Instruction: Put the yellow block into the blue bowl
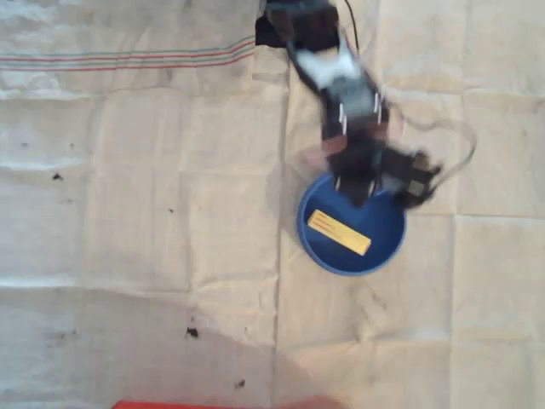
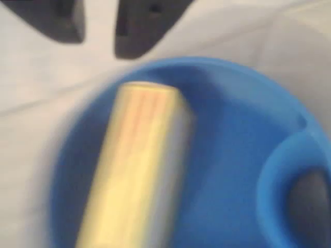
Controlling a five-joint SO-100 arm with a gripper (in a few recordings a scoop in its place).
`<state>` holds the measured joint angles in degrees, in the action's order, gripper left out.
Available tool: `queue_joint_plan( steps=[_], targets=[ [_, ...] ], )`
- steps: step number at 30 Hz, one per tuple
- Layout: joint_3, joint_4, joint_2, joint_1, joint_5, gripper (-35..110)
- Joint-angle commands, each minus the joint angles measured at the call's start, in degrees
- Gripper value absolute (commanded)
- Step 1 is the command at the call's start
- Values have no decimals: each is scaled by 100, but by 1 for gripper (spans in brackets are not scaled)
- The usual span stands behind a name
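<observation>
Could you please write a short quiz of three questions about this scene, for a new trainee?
1. True or false: the small flat yellow block lies inside the round blue plastic bowl.
2. Multiple choice: in the wrist view, the two dark fingers of the gripper are
A. shut on the block
B. shut, above the bowl's rim, holding nothing
C. pressed on the bowl's floor
3. Fill in: in the overhead view, the bowl stands on a pale creased ____.

Key:
1. True. The block rests on the bowl's floor.
2. B. The fingers are shut, and the block lies free below them.
3. Cloth.
</observation>
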<state>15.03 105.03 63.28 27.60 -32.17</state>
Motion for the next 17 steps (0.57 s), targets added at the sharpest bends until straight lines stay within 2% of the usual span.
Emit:
queue_joint_plan(
  steps=[1, 17],
  targets=[
    [-334, 35, 1512, 114, 35, 0],
    [-202, 53, 3340, 88, 35, 0]
  ],
)
